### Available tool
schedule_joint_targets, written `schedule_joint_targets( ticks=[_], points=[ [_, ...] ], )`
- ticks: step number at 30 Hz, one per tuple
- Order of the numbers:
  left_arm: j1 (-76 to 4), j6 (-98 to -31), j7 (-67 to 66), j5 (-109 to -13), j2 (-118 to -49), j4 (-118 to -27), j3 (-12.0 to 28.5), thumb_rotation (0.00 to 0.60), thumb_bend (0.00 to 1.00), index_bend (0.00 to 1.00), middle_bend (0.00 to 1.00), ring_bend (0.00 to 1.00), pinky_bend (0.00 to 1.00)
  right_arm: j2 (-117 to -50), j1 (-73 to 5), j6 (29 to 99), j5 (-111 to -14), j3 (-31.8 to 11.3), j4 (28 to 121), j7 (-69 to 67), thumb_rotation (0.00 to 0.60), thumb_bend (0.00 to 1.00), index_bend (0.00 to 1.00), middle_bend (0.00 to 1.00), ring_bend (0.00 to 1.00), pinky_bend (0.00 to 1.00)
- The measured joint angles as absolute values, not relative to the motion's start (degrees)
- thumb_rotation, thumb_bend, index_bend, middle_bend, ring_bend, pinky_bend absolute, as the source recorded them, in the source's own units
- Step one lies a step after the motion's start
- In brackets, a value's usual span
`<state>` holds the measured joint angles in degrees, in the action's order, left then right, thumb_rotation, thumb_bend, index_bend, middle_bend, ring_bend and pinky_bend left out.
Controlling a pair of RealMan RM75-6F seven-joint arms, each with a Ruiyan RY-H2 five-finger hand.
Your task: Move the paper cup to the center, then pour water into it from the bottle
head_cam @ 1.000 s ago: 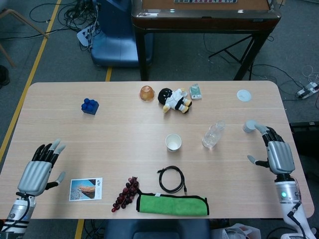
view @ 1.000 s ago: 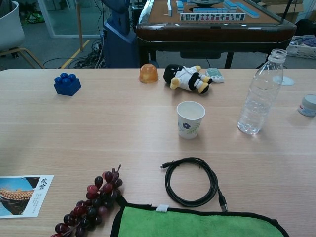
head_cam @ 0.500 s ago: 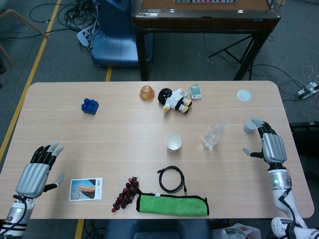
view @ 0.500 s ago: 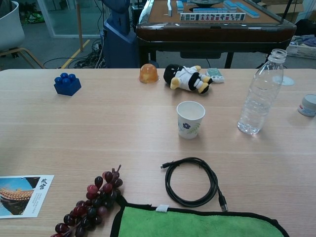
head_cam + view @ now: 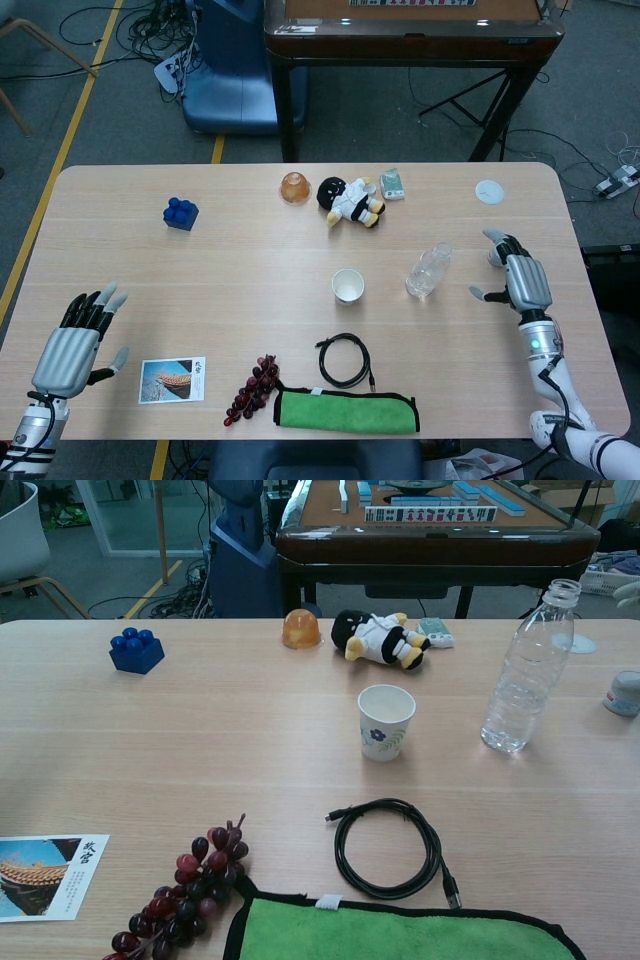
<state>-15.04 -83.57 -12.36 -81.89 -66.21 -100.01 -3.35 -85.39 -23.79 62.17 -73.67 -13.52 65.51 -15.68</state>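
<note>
- Head view: pale wooden table (image 5: pixel 150 260), rounded corners, carrying every item listed below.
- Green cloth with black edging (image 5: pixel 346 411), flat at the near table edge, just right of the bunch of dark red grapes (image 5: pixel 253 388).
- Right hand (image 5: pixel 521 279), raised near the right table edge, fingers apart and holding nothing; well apart from the bottle. Only a fingertip shows at the right border in the chest view.
- Left hand (image 5: pixel 75 340), above the near-left corner, fingers (image 5: pixel 93 303) spread, holding nothing.
- Clear plastic water bottle, uncapped (image 5: pixel 527 668), upright, to the right of the cup.
- Black coiled cable (image 5: pixel 388 847), between cup and cloth.
- White paper cup with a small floral print (image 5: pixel 385 721), upright near the table centre, touching nothing.
- Black-and-white plush figure (image 5: pixel 378 638), lying at the far side beside an orange translucent dome (image 5: pixel 300 628).
- Blue toy brick (image 5: pixel 136 649), far left.
- Picture postcard (image 5: pixel 172 379), near-left.
</note>
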Motion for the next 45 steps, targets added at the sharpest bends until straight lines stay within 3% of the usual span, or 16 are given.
schedule_joint_targets(
  ticks=[18, 45],
  points=[
    [-13.6, -81.7, -12.0, -82.2, -66.0, -100.1, -1.3, 0.600, 0.32, 0.05, 0.00, 0.00, 0.02, -92.7, -28.8, 58.7, -80.3, -10.5, 53.7, -32.9, 0.600, 0.00, 0.12, 0.11, 0.08, 0.23],
    [-12.3, -80.3, -11.8, -82.2, -66.2, -99.7, 0.5, 0.600, 0.32, 0.05, 0.00, 0.00, 0.02, -100.5, -34.2, 58.3, -86.7, -5.8, 38.2, -51.9, 0.600, 0.00, 0.14, 0.20, 0.09, 0.23]
  ],
)
